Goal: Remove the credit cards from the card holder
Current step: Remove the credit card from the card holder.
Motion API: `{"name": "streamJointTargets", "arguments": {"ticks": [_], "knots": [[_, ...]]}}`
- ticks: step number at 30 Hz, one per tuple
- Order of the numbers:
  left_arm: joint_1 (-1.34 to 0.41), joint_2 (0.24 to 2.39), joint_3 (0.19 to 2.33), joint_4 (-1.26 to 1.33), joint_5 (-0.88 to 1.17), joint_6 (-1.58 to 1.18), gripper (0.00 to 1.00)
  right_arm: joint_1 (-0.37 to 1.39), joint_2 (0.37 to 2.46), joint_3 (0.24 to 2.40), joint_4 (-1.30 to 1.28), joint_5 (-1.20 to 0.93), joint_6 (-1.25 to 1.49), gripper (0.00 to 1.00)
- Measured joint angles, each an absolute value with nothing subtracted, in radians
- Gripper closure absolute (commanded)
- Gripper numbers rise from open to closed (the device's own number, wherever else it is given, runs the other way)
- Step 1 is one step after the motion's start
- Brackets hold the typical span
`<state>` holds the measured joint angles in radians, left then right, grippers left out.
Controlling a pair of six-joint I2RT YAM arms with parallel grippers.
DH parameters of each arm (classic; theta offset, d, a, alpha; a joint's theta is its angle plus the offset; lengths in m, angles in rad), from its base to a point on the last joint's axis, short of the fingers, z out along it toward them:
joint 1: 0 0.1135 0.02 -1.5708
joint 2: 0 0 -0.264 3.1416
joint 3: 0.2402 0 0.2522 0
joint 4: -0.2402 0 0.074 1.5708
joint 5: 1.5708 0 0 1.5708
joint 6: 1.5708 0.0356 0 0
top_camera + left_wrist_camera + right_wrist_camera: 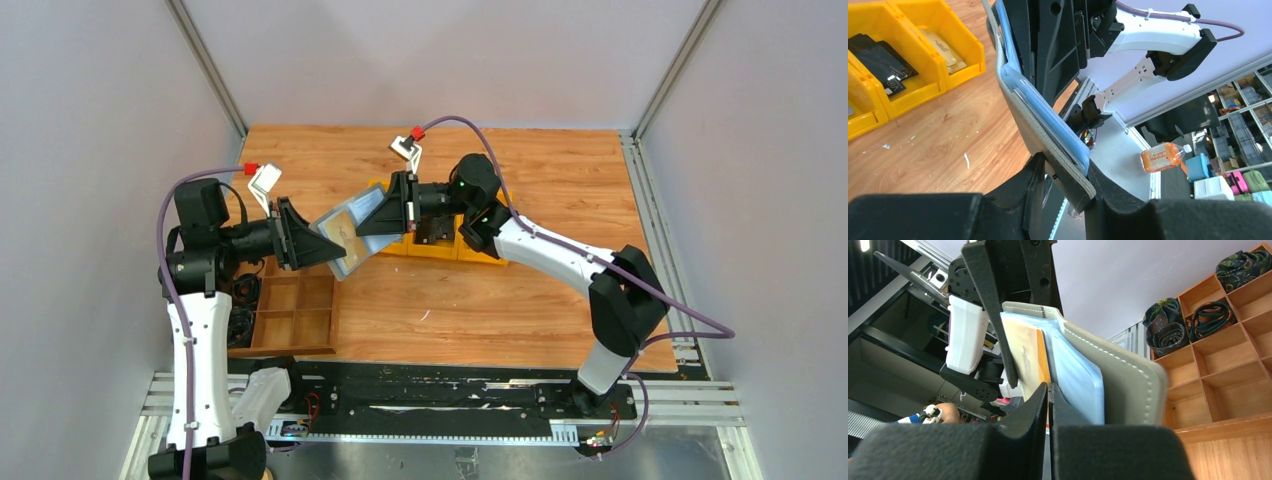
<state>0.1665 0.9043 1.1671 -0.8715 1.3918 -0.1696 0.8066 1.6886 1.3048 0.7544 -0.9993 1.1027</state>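
Observation:
The card holder point(350, 262), a grey-blue folding wallet, hangs open in the air above the table between both arms. My left gripper point(318, 245) is shut on its lower edge; the left wrist view shows the grey flap point(1038, 125) pinched between the jaws of that gripper point(1065, 172). A tan credit card point(340, 228) sits in the inner pocket. In the right wrist view its thin orange-tan edge point(1028, 355) runs down into my right gripper point(1049, 390), shut on it beside the holder's grey stitched cover point(1128, 375).
Yellow plastic bins point(440, 245) stand behind the holder; in the left wrist view they point(923, 60) hold black items point(878, 60) and a tan card point(943, 47). A wooden compartment tray point(295, 315) lies at the front left, with rolled ties point(1168, 325) in its cells.

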Motion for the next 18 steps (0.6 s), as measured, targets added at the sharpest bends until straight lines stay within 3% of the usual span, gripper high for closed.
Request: {"name": "streamJointTargets", "arguments": {"ticks": [9, 18], "knots": [[0.162, 0.903, 1.18, -0.878, 1.394, -0.168, 0.89, 0.801, 1.655, 1.248, 0.873, -1.001, 1.17, 0.64], [0.161, 0.9, 1.195, -0.881, 1.38, -0.167, 0.98, 0.802, 1.652, 1.235, 0.912, -0.999, 1.187, 0.63]]}}
